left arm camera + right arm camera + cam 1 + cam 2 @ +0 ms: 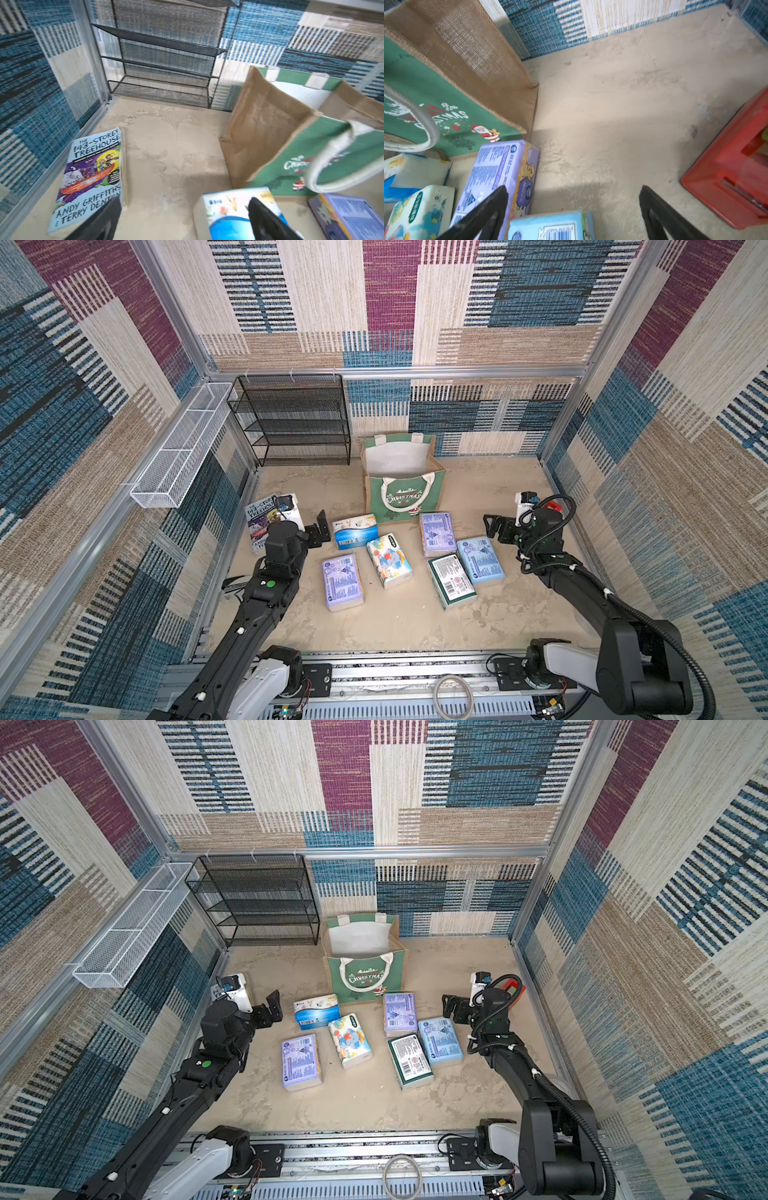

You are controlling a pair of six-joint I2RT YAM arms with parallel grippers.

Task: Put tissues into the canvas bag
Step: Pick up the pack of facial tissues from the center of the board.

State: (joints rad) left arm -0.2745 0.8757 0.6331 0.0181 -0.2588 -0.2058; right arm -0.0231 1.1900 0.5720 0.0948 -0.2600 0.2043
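Note:
The canvas bag (401, 489) (365, 975) stands open and upright at the back middle, its green front facing me. Several tissue packs lie on the floor before it: blue-white (355, 531) (226, 212), cartoon-print (389, 560), two lavender (343, 583) (436, 531) (500, 172), light blue (481, 560) (550, 226) and green-white (451, 580). My left gripper (320, 529) (184, 200) hovers open just left of the blue-white pack, holding nothing. My right gripper (492, 526) (573, 188) hangs open right of the lavender and light blue packs, also holding nothing.
A black mesh rack (291, 423) stands at the back left, with a white wire basket (178, 448) on the left wall. A Treehouse book (93, 172) lies by the left wall. A red box (733, 176) sits near the right wall.

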